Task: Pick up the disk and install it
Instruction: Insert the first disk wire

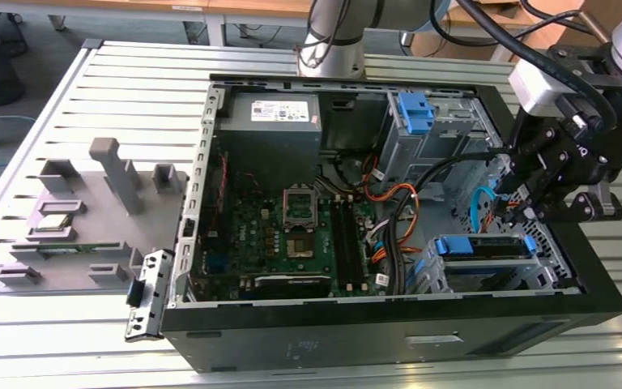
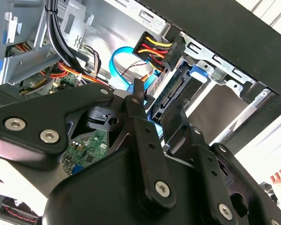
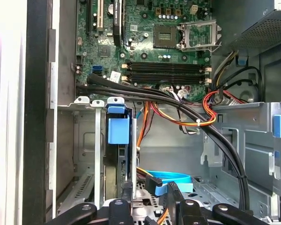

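Gripper (image 1: 521, 217), narrowly parted (holding nothing), hangs next to disk (image 1: 484, 247) seated in bay (image 1: 489, 279) beside case wall (image 1: 601, 279); cables (image 1: 398, 203) crowd nearby.

At the right of the frame the gripper (image 1: 525, 212) hangs inside the open computer case (image 1: 289, 348), just beside the disk (image 1: 484, 247) sitting in the lower-right bay.

Spans the exterior view as a pale slatted metal table (image 1: 127, 89), bearing an open black computer case (image 1: 322, 344) laid on its side across the middle and the exterior view's right. Holds a grey fixture (image 1: 114, 174) of upright blocks on the exterior view's left, with the arm's base (image 1: 330, 49) at the far edge. Keeps a perforated metal bracket (image 1: 146, 293) just beside the case's near corner.
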